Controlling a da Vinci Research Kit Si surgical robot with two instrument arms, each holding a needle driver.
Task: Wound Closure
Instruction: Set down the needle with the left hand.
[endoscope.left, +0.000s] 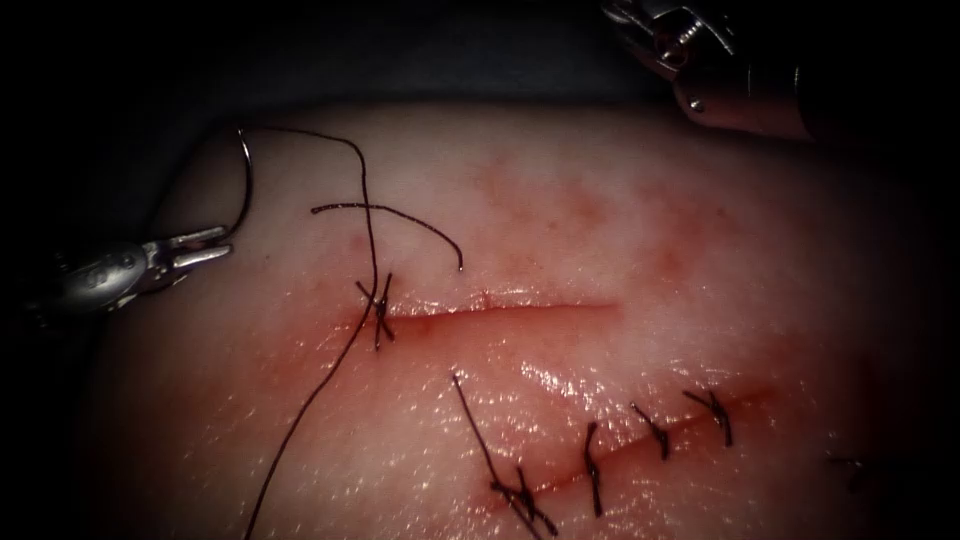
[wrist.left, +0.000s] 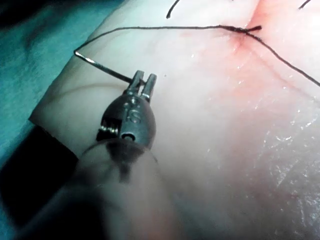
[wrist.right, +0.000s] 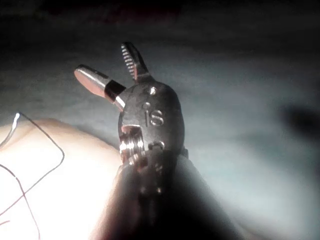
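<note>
My left tool (endoscope.left: 218, 245) stands left of the upper cut (endoscope.left: 500, 310), jaws shut on the curved needle (endoscope.left: 245, 185) near the end opposite the thread. The needle is free of the tissue (endoscope.left: 600, 220) and arcs up from the jaws. In the left wrist view the same jaws (wrist.left: 142, 81) pinch the needle (wrist.left: 102, 67). The thread (endoscope.left: 368, 220) runs from the needle's upper end to a knot (endoscope.left: 380, 312) at the cut's left end, then trails down and left. My right tool (endoscope.left: 665, 35) hovers beyond the tissue's far edge; its jaws (wrist.right: 112, 67) are open and hold nothing.
A cut thread end (endoscope.left: 400, 215) curves above the knot. Nearer the front, a second cut (endoscope.left: 640, 440) carries several stitches with short tails. Red fluid glistens around both cuts. Teal drape (wrist.left: 30, 55) lies past the tissue's left edge.
</note>
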